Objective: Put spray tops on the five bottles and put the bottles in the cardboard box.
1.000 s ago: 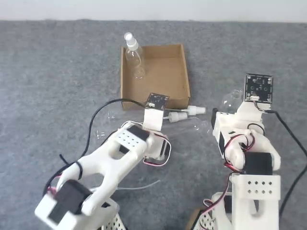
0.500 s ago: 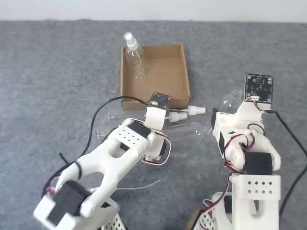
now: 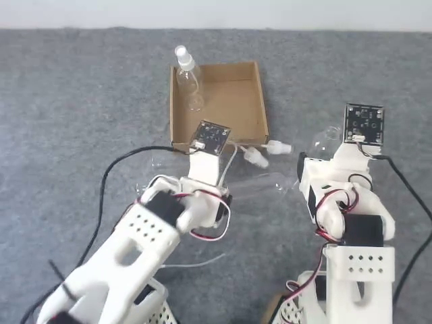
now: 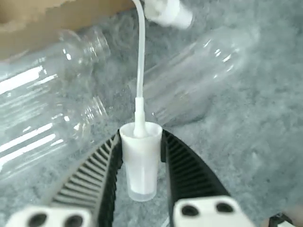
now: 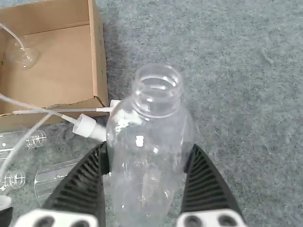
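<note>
You have one capped bottle in the cardboard box, lying along its left wall with the white top poking over the far rim. An uncapped bottle, clear, stands upright between the closed fingers of the right gripper. The left gripper pinches a white spray top — its dip tube points out over three open bottles lying on their sides before the box. Two loose spray tops lie by its front right corner.

Grey carpeted table carries a cardboard box upper centre, three loose spray tops and perhaps three clear bottles below it
</note>
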### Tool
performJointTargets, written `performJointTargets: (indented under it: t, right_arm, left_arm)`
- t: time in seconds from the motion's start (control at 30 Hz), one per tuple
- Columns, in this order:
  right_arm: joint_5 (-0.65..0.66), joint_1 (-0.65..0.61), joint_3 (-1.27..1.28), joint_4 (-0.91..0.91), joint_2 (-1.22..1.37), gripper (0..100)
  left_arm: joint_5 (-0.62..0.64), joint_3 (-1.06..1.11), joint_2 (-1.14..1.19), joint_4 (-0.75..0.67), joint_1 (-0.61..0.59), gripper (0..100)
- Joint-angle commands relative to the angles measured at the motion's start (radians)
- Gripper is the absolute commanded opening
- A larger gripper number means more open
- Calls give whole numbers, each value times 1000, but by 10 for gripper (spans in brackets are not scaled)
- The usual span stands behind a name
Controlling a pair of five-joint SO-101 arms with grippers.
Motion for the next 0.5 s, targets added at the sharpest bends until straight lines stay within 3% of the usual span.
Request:
performJointTargets:
  t: [0.0, 0.13, 0.47]
  right_arm:
    - [-9, 12, -9, -19, -28, 7]
    - [-9, 10, -9, -19, -28, 7]
    - [-9, 8, -9, -19, -28, 7]
  left_arm:
    - [-14, 21, -157, 6, -2, 13]
    - [-14, 50, -245, 6, -31, 13]
    - [-32, 54, -451, 44, -258, 13]
